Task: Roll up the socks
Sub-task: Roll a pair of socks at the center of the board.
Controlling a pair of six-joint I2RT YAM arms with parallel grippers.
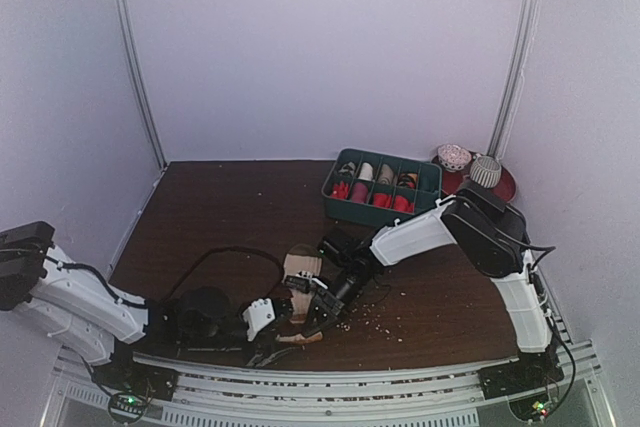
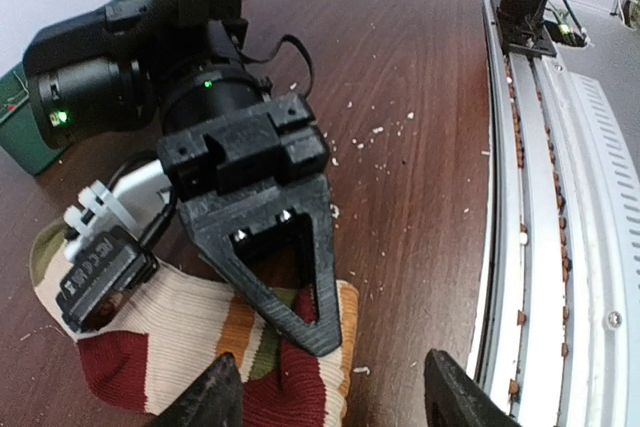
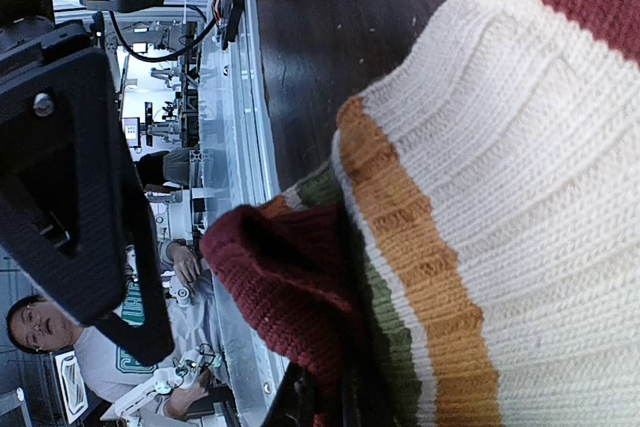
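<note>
Striped sock lies directly ahead of the spread left gripper, long axis crosswise to it; right gripper, pressed together, pinches its maroon end.

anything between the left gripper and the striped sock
Yes: the right gripper, shut on the edge of the striped sock, sits directly ahead of the open left gripper. Nothing else visible lies between them.
</note>
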